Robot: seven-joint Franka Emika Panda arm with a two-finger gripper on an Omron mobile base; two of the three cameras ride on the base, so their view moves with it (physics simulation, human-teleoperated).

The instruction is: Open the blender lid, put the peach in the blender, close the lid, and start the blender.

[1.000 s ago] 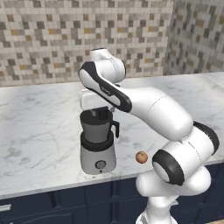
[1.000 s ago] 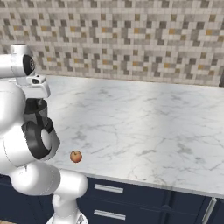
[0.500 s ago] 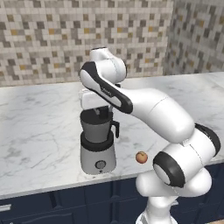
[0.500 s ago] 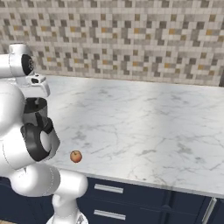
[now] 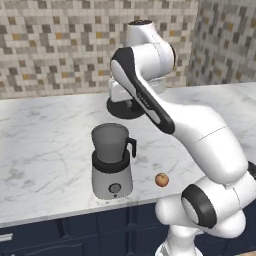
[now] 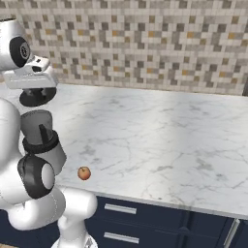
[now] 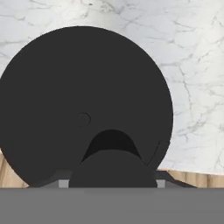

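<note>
The blender [image 5: 111,165] stands near the counter's front edge with its dark jar open at the top; it also shows at the left in the right base view, blender [image 6: 41,138]. My gripper [image 5: 124,103] is shut on the knob of the blender lid [image 5: 123,109], held in the air above and just behind the jar, clear of its rim. From the right base, the gripper [image 6: 34,91] carries the blender lid [image 6: 37,97] above the jar. The blender lid [image 7: 83,100] hides most of the counter in the hand view. The peach [image 5: 161,180] lies right of the blender; peach [image 6: 84,173].
White marble counter [image 6: 160,140] stretches wide to the right. A mosaic tile wall [image 5: 55,45] backs it. Dark blue drawers [image 6: 145,218] sit below the front edge. My own arm [image 5: 190,130] arches over the space right of the blender.
The lid was low at the jar's rim before; now it has risen off the jar with my gripper and shifted slightly right. Blender and peach have not moved.
</note>
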